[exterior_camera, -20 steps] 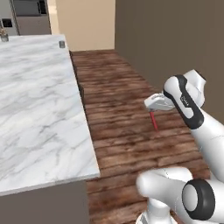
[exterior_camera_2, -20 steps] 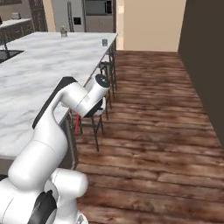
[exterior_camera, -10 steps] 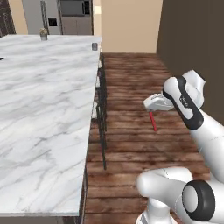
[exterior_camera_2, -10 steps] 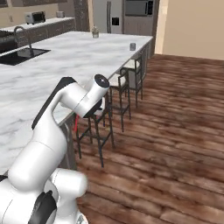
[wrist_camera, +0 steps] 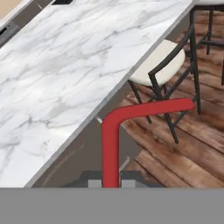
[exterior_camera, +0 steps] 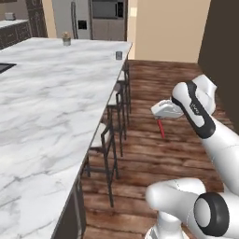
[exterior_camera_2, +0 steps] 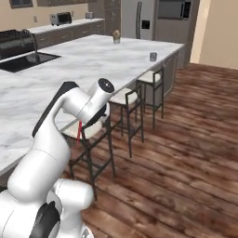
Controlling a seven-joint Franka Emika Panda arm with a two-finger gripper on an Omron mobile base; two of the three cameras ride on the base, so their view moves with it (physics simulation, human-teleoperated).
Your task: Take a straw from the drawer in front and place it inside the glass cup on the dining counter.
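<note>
Beside dining counter (exterior_camera: 51,107), bar stools (exterior_camera: 108,140) line floor.

We identify this place as a home kitchen. We see a large white marble island surface (exterior_camera: 51,107) with a black sink (exterior_camera_2: 29,61), bar stools (exterior_camera_2: 132,100) along its edge, and a wood plank floor (exterior_camera_2: 186,139). Behind it stand a steel refrigerator (exterior_camera_2: 139,21), a built-in oven (exterior_camera: 107,18) and a toaster (exterior_camera_2: 59,18).
</note>
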